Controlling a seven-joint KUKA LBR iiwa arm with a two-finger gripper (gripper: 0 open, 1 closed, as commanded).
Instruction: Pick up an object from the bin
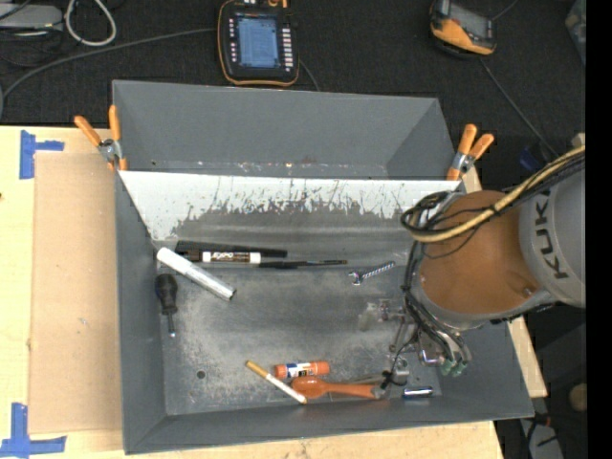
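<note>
My gripper [398, 363] hangs low over the bin's front right corner, beneath the orange wrist cover. Its tip is at the right end of an orange-handled tool [337, 388] that lies flat along the front wall. Just left of it are a small orange glue stick [302, 369] and a thin yellow-and-white stick [274, 381]. A small silver-and-blue piece [418, 391] lies right below the gripper. I see nothing held in the gripper.
Along the back lie a black marker [229, 255], a thin black pen [306, 264] and a metal screw [374, 272]. At the left are a white marker [195, 273] and a black screwdriver [167, 297]. A small metal part [377, 312] lies near the arm.
</note>
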